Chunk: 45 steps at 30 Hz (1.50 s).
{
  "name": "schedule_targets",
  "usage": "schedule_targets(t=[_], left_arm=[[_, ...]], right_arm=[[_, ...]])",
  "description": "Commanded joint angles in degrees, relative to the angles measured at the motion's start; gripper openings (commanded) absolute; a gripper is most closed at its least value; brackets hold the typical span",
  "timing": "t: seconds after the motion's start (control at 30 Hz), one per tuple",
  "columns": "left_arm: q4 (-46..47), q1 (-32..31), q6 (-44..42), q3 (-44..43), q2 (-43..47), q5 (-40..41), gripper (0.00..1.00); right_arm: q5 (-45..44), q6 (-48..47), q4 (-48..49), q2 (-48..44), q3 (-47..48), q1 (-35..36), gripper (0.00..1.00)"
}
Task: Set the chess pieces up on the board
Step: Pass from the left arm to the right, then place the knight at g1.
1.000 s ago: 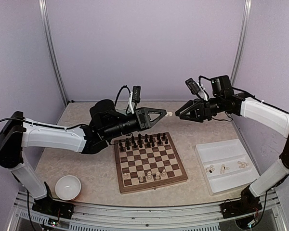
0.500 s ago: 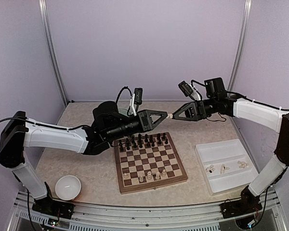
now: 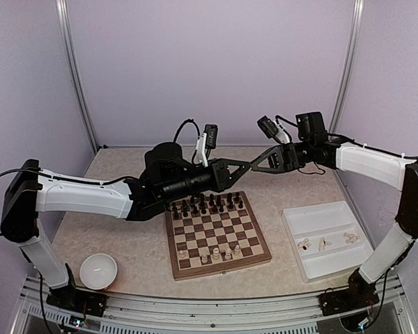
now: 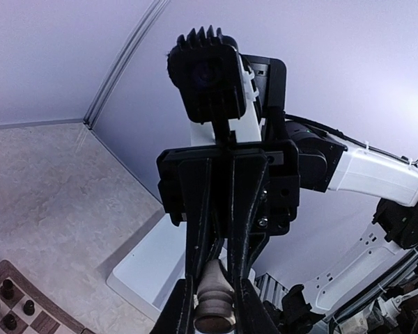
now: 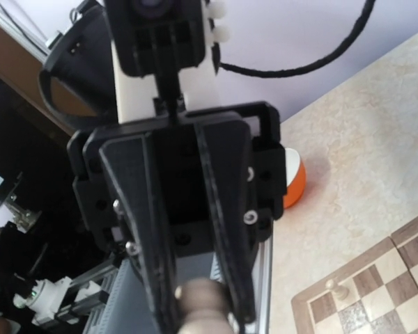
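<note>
Handover under way above the far edge of the square wooden chessboard with dark and pale squares point(image 3: 219, 228): the left gripper point(image 3: 245, 166) and right gripper point(image 3: 253, 165) are met tip to tip. The small cream wooden chess piece point(image 4: 212, 306) is seen clamped in the left gripper's nearly closed fingers. The right gripper's fingers are narrowed around the same piece, but whether they bear on it cannot be told. Progress looks partial. The dark brown chessmen point(image 3: 205, 204) are lined up on the two far rows. Only about five cream chessmen point(image 3: 214, 254) are stood on the near rows. Three more are left lying in the white rectangular plastic tray point(image 3: 320, 223) on the tabletop point(image 3: 125, 236) to the right. Many near squares are unfilled.
</note>
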State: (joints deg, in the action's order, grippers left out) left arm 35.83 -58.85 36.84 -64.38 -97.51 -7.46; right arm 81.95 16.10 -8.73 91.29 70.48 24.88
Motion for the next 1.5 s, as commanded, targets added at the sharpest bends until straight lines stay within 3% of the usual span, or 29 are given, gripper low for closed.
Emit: schedule_targets(t=[0.0,0.1,0.37,0.53,0.63,0.73,0.83,0.93,1.23,1.47], left_arm=[[-5.39,-1.24,-3.62,-3.34,-1.33,5.0,0.2],[-9.7,-1.84,-7.08,-4.17,0.26,9.48,0.32],[-25.09,-1.09,-22.85,-3.9,12.51,18.75,0.49],[-31.41,5.48,-28.96,-2.45,19.89,28.27,0.62],[-28.55,7.13,-40.22,-0.35,22.02,37.03,0.63],[-27.56,11.07,-43.96,0.48,20.42,41.73,0.65],[-33.25,15.38,-37.23,-1.04,20.1,32.58,0.79],[-28.25,16.07,-37.32,4.03,23.6,34.41,0.89],[-28.15,18.94,-35.71,6.16,27.43,34.09,0.89],[-29.81,18.82,-35.52,5.2,26.25,32.27,0.89]], right_arm=[[-0.53,-2.89,-0.97,0.03,0.39,0.51,0.04],[-5.74,-11.72,-10.38,-0.03,3.6,-0.16,0.0],[-31.58,-36.29,-32.52,-1.07,13.93,1.13,0.0],[-48.93,-50.58,-43.0,-1.27,15.65,10.17,0.0],[-56.46,-56.89,-45.62,-2.35,13.17,16.87,0.0],[-65.7,-59.38,-45.61,-2.31,9.06,23.54,0.0],[-72.02,-60.08,-47.36,-0.23,6.42,27.98,0.0],[-74.36,-60.03,-47.48,1.15,3.5,30.19,0.0],[-78.82,-58.83,-46.23,3.47,0.35,31.45,0.0],[-79.83,-57.15,-45.65,8.18,3.99,31.53,0.0]])
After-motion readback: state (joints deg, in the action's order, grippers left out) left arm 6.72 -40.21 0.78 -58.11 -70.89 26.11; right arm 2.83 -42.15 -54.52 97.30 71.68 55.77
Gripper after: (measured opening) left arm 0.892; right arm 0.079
